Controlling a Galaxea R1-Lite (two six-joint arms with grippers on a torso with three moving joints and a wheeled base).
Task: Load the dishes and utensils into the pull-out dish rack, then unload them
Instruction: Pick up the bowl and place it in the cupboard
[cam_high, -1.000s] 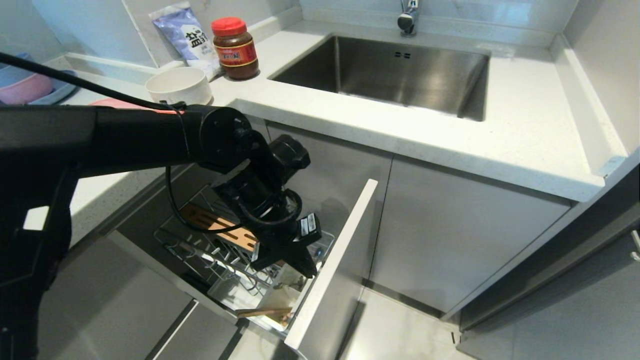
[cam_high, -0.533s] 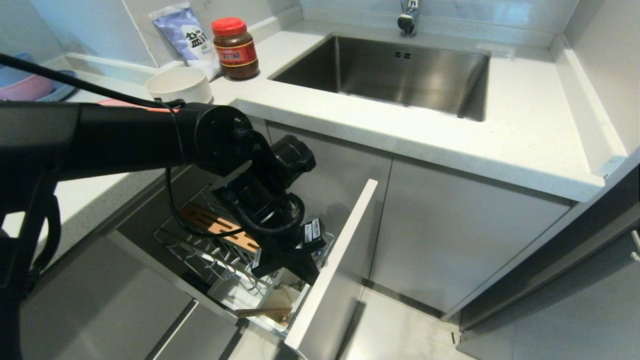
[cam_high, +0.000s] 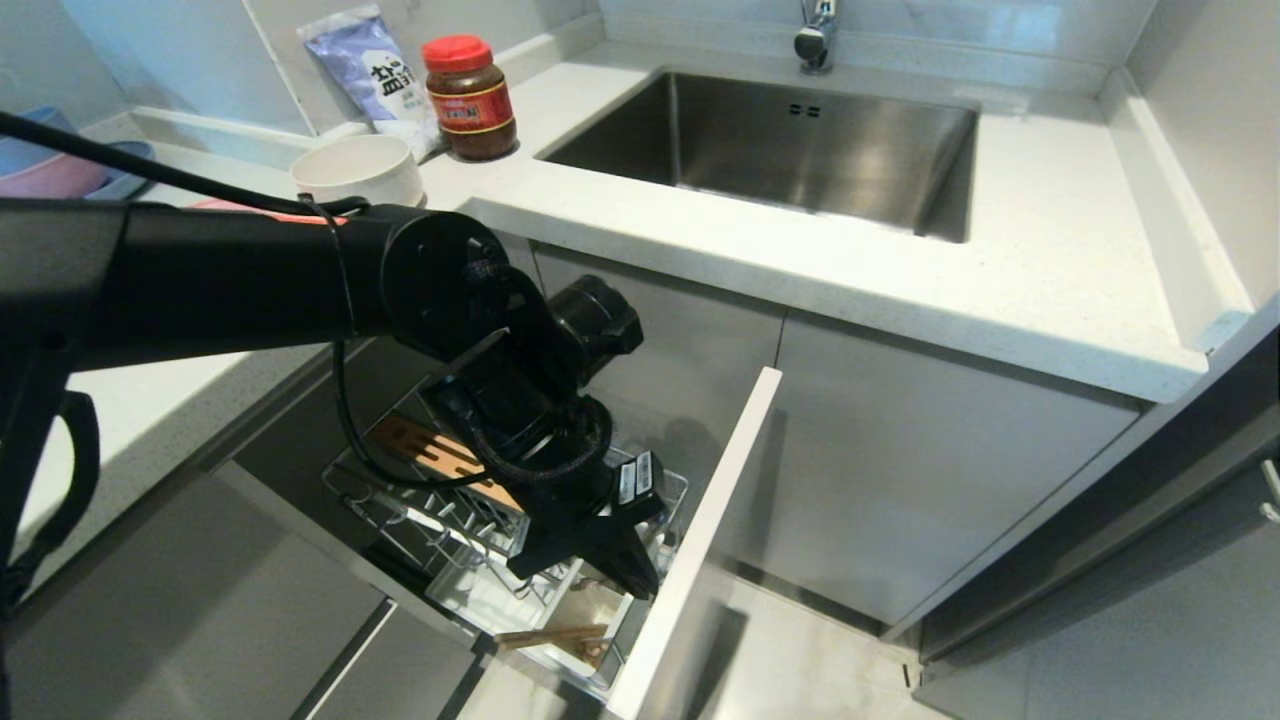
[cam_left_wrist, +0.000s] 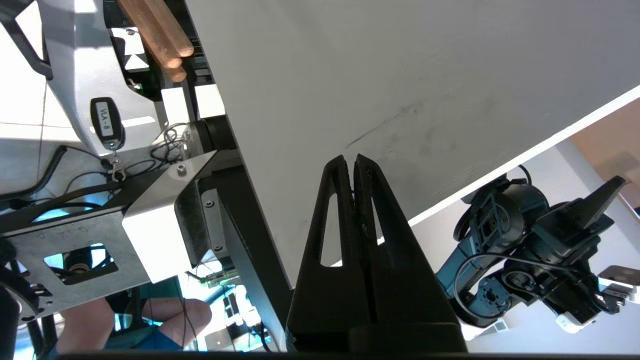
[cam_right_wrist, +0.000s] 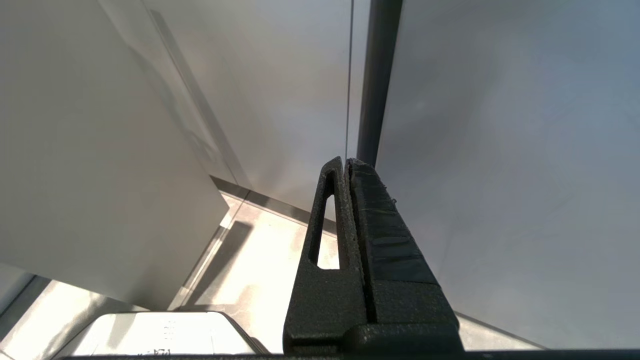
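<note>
The pull-out dish rack (cam_high: 400, 495) stands drawn out below the counter, with its wooden strip (cam_high: 440, 455) and white caddy (cam_high: 490, 598). Chopsticks (cam_high: 550, 635) (cam_left_wrist: 160, 35) lie across the caddy. My left gripper (cam_high: 640, 585) (cam_left_wrist: 350, 162) is shut and empty. It reaches down inside the rack, tips against the inner face of the light-grey front panel (cam_high: 700, 530) (cam_left_wrist: 400, 75). On the counter stand the cream bowl (cam_high: 360, 170) and, mostly hidden behind my arm, the pink plate (cam_high: 225, 205). My right gripper (cam_right_wrist: 346, 162) hangs shut, parked beside the cabinet doors.
A steel sink (cam_high: 800, 150) with a tap sits in the counter. A red-lidded jar (cam_high: 470, 95) and a blue bag (cam_high: 375, 70) stand beside it. Stacked blue and pink bowls (cam_high: 45, 165) sit far left. The closed cabinet door (cam_high: 900, 470) is right of the rack.
The rack has slid further out, its front panel shifting right and toward me. My left gripper moved the same way with it, staying shut against the panel's inner face.
</note>
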